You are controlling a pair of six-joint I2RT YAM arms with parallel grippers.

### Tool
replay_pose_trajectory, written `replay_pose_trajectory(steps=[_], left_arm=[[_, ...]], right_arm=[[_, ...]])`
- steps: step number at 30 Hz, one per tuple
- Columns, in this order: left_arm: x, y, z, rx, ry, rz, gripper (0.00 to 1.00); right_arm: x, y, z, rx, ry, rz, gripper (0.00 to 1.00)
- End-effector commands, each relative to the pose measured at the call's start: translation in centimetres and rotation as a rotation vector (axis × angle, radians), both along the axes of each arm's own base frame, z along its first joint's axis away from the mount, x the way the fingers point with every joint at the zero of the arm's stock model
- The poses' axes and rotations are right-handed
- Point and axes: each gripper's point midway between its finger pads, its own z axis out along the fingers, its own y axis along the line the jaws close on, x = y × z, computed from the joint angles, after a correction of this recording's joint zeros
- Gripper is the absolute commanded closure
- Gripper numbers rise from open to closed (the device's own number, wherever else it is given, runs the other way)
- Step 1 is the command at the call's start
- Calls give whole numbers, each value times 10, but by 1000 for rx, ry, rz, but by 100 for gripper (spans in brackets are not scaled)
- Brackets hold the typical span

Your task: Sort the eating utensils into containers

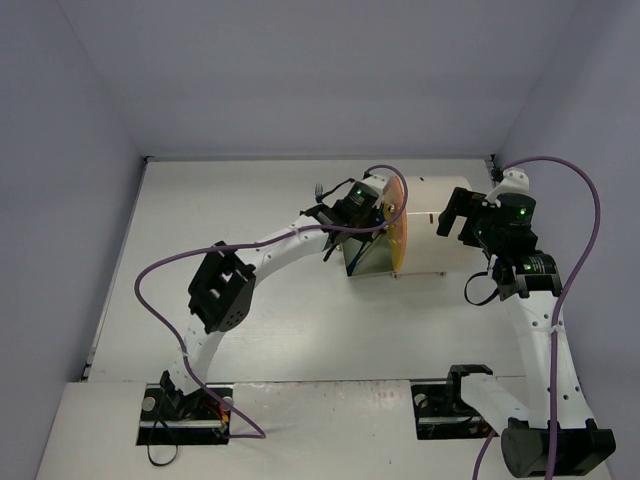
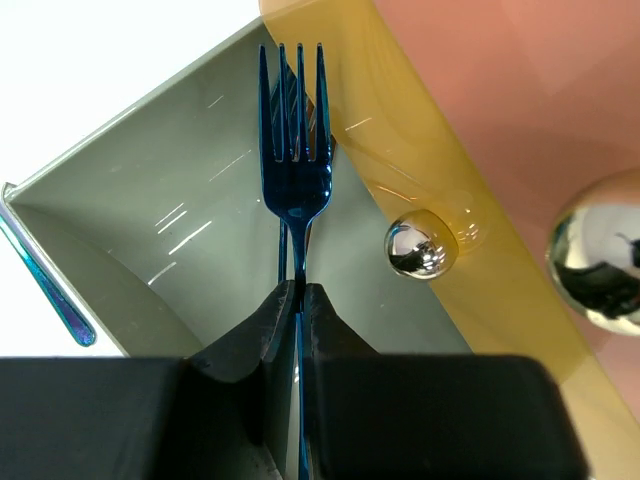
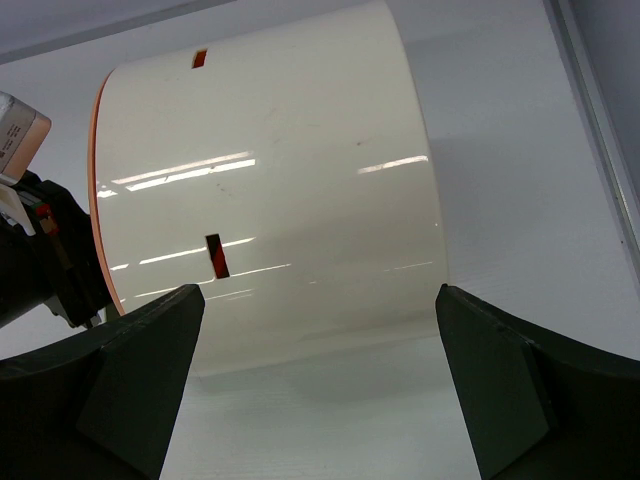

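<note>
— Black fingers of the left gripper (image 2: 298,290) are filling the bottom of the left wrist view. They are pinching the handle of a blue fork (image 2: 296,170), tines pointing away from the camera.

— Where is it hanging?

— It is hovering over the open drawer (image 2: 150,210), just beside the translucent orange front (image 2: 450,180) and its shiny ball knob (image 2: 417,246). Whether the tines are touching the drawer's inside is hard to tell. The arm is looking mid-placement: one utensil is being delivered and is not yet let go.

— And the next move?

— Probably it is calling for a slight lowering, then a parting of the fingers, so the fork is landing flat inside the walls rather than catching on the rim. Thin polished metal is likely to be sliding easily on that smooth grey lining.

— What is the other arm doing?

— The right gripper (image 3: 320,296) is standing wide open with nothing in it. Its fingers are framing the white cabinet (image 3: 280,150), a glossy cylinder lying on the pale table (image 3: 520,110). No contact is showing.

— Anything left outside?

— Another slim blue utensil (image 2: 50,290), iridescent and narrow, is lying just beyond the drawer's left wall.
</note>
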Motion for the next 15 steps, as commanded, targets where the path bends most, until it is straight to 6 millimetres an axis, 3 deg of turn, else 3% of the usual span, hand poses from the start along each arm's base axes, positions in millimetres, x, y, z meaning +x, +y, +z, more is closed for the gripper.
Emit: replay_pose_trajectory(steps=[1,3,10,15], left_arm=[[-4,1,19,14,-16,-25,97],[-4,2,19,24,-18,-29,95],[-8,5,27,24,-20,-44,71],[-7,12,54,-4,-63,-22,64]], right_arm=[[4,2,13,-3,-57,7,0],[3,2,13,-3,-58,7,0],[3,1,14,-5,-60,7,0],[3,1,14,-9,-60,5,0]])
